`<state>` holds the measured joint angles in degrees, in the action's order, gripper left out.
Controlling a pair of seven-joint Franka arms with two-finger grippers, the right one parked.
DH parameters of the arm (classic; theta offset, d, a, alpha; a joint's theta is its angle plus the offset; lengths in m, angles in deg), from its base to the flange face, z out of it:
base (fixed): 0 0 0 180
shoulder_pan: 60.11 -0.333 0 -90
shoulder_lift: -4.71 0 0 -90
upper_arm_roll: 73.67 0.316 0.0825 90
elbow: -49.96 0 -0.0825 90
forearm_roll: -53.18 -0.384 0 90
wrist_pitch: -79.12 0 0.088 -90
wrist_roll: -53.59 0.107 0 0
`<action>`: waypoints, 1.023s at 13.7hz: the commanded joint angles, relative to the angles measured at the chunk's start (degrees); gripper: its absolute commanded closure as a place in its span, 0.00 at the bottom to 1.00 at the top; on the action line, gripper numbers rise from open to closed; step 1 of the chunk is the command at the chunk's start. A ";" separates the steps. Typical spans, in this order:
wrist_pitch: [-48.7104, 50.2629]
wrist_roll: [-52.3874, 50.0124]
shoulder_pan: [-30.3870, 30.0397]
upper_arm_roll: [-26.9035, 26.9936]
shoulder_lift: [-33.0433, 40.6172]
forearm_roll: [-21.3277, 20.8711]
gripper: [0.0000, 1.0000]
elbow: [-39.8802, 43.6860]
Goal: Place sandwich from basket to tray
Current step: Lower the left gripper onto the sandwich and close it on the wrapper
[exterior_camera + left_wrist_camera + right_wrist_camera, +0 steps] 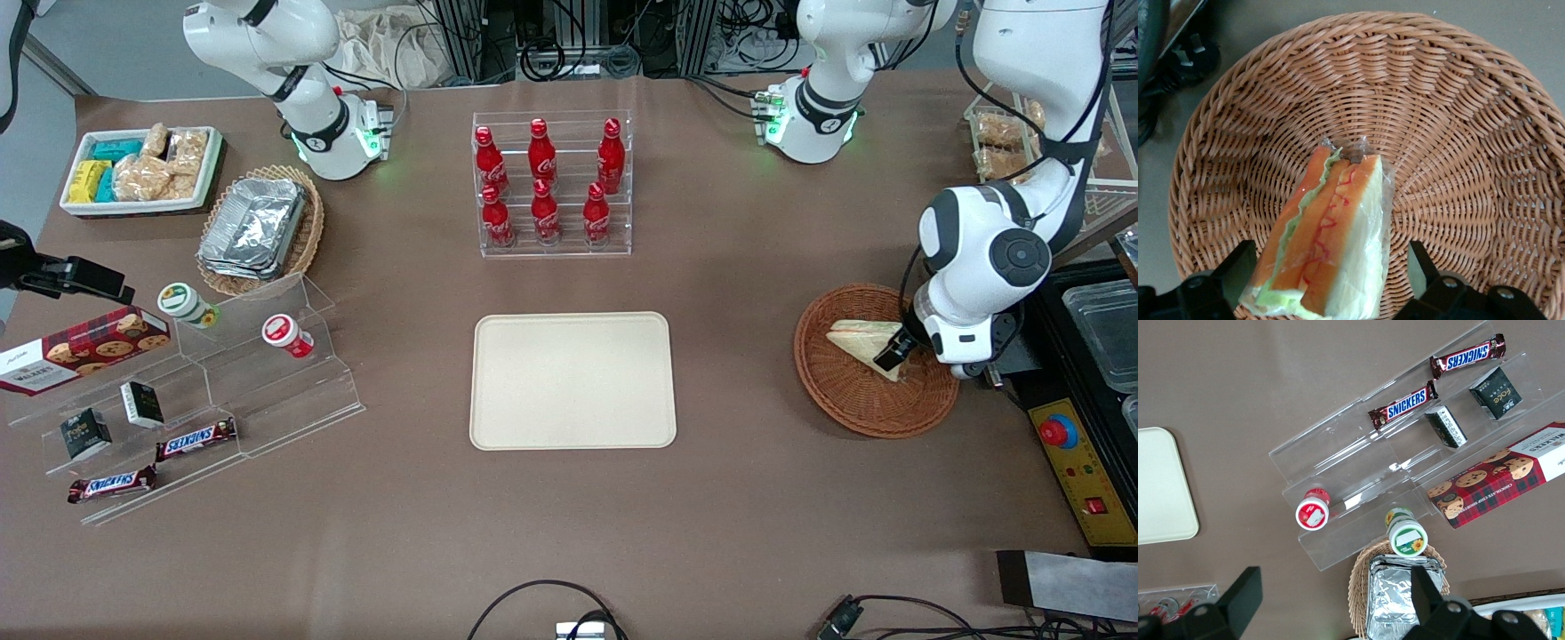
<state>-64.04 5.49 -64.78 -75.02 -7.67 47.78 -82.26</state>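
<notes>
The sandwich [861, 339], a wrapped triangular half with orange and green filling, lies in the round reddish-brown wicker basket [845, 400] toward the working arm's end of the table. My left gripper [892, 354] is above the basket, open, with one finger on each side of the sandwich. In the left wrist view the sandwich [1328, 247] sits between the two dark fingers [1238, 270] with a gap on each side, on the basket [1458, 133]. The cream tray [573, 380] lies flat and bare at the table's middle.
A clear rack of red cola bottles [551, 182] stands farther from the front camera than the tray. A control box with a red button [1071, 453] lies beside the basket. A clear stepped shelf with snacks [191, 391] stands toward the parked arm's end.
</notes>
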 commanded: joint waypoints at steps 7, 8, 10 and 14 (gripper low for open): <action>-1.59 -1.04 0.01 -0.06 0.52 -1.20 0.69 -1.47; -1.42 -0.69 0.01 -0.06 0.60 -1.20 0.71 -1.47; 0.07 -0.07 0.01 -0.06 1.56 -1.28 0.71 -1.12; 8.58 1.24 0.19 -0.41 6.04 -6.72 0.71 0.81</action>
<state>-60.10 6.02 -64.74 -75.12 -5.81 44.05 -81.92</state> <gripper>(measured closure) 0.705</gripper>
